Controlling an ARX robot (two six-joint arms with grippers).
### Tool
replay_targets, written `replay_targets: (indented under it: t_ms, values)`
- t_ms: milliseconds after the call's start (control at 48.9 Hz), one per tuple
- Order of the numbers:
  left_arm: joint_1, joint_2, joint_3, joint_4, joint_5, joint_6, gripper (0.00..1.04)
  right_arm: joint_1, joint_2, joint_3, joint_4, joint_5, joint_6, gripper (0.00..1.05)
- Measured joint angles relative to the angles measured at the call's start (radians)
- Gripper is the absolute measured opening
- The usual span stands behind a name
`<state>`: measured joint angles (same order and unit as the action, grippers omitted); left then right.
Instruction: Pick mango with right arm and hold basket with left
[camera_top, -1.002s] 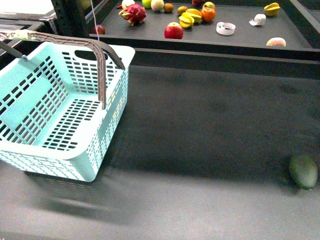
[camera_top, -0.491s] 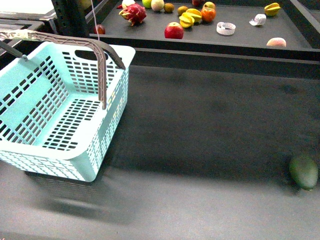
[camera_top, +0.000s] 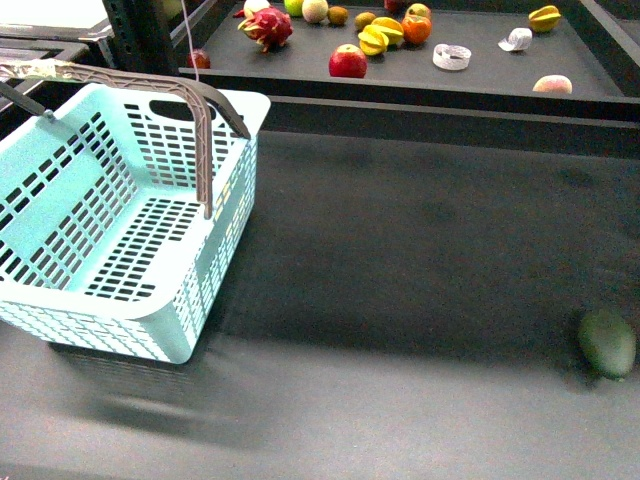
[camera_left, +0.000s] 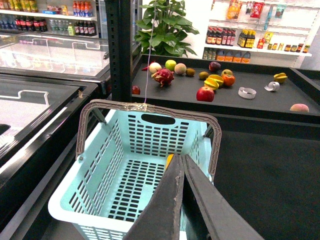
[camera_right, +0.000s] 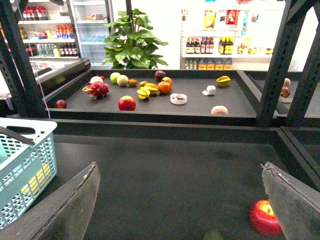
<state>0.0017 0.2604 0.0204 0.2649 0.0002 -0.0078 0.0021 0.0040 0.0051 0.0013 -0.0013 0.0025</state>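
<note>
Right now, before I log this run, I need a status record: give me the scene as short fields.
basket: upright on the dark counter, robot's left side, handles raised, looks empty in front view
mango: not clearly seen; a yellow patch shows behind the left gripper's fingers
left gripper: shut, nothing seen between its fingers
right gripper: open, empty
dark green fruit: on counter, far right
rear shelf: red apple, dragon fruit, star fruits
</note>
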Motion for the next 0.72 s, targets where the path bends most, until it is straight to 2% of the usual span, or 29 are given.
replay_targets:
  t_ms: [286, 389, 716]
  values:
    - [0.000, -0.087, 0.000, -0.087, 0.000, 0.000, 0.04, 0.000, 0.000, 0.000, 0.000, 0.000, 0.000, 0.97]
    - [0.000, -0.220, 0.000, -0.249, 0.000, 0.000, 0.04, 0.000, 0.000, 0.000, 0.000, 0.000, 0.000, 0.97]
    - [0.000, -0.255, 0.000, -0.262, 0.000, 0.000, 0.04, 0.000, 0.000, 0.000, 0.000, 0.000, 0.000, 0.97]
